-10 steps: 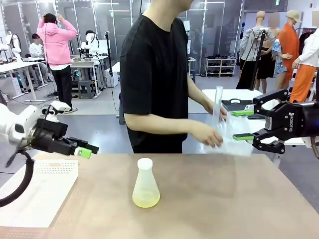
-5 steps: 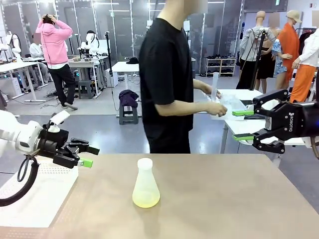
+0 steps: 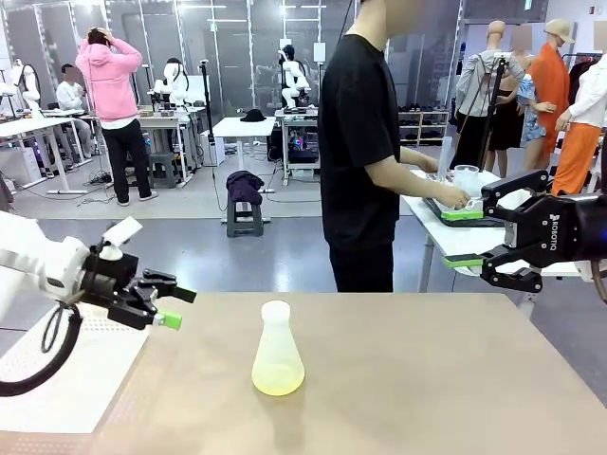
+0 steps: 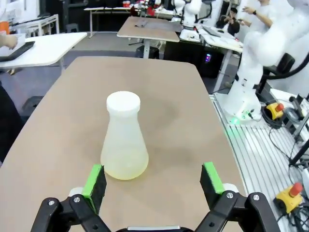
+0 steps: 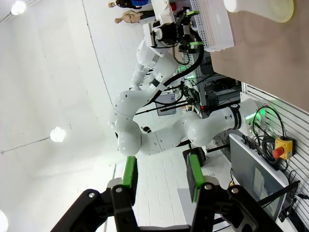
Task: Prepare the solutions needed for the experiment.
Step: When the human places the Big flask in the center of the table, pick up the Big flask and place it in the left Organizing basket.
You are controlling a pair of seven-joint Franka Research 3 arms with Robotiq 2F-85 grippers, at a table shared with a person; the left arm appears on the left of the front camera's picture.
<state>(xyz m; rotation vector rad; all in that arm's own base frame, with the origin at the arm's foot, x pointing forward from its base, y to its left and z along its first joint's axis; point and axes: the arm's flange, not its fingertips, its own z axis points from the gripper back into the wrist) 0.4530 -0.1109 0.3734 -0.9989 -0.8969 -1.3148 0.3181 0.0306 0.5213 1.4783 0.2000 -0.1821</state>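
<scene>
A capped conical flask [image 3: 278,353] stands upright in the middle of the tan table [image 3: 417,379]. It holds the solutions [image 3: 278,380], a shallow pale yellow-green layer at its bottom. My left gripper [image 3: 175,306] hovers open to the flask's left, above the table's edge. In the left wrist view the flask [image 4: 124,140] stands just ahead of the wide-open left gripper [image 4: 153,180], a little off-centre. My right gripper [image 3: 462,238] hangs beyond the table's far right corner, jaws apart with nothing between them. The right wrist view shows this gripper [image 5: 161,174] empty, with the flask [image 5: 260,6] far off.
A white perforated tray [image 3: 85,351] lies at the table's left end. A person [image 3: 365,142] stands beyond the far right edge, turned toward a white side table [image 3: 446,237], hands at a clear beaker [image 3: 466,178] on a dark tray there.
The person has stepped right, away from my table, to the side table. My left gripper has dropped slightly and edged toward the flask. The right gripper has not moved.
</scene>
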